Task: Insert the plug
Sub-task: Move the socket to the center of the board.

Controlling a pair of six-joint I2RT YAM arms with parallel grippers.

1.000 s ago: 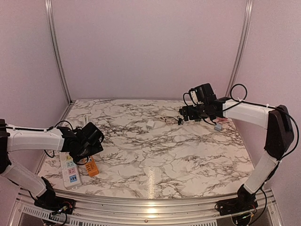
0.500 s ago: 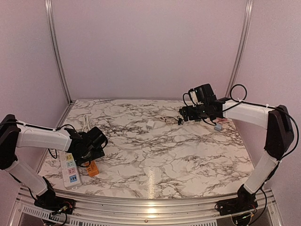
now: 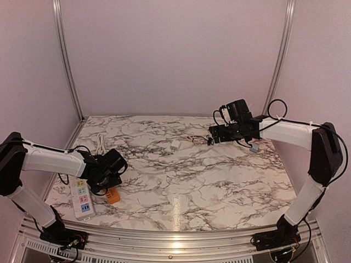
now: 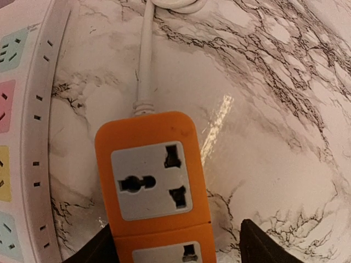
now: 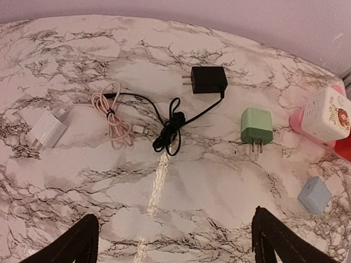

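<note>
An orange socket strip (image 4: 151, 170) with grey faces and a white cord lies on the marble, at the near left in the top view (image 3: 112, 195). My left gripper (image 4: 178, 241) is open and straddles it. Its left finger is against the strip's side; the right finger (image 4: 258, 241) stands apart. Far right, my right gripper (image 5: 175, 230) hangs open and empty (image 3: 215, 134) above the table. Below it lie a black plug (image 5: 208, 80) with a knotted black cable, a green plug (image 5: 256, 126), and a white plug (image 5: 46, 130) with a pink cable.
A long white power strip (image 4: 22, 137) with coloured sockets lies right beside the orange one (image 3: 81, 197). A small blue adapter (image 5: 314, 194) and a pink-and-white box (image 5: 329, 116) sit near the right edge. A coiled white cord (image 3: 100, 143) lies at the far left.
My left gripper has come down and rightward over the orange strip and its jaws have narrowed; the strip has shifted slightly right. The right arm has barely moved.
</note>
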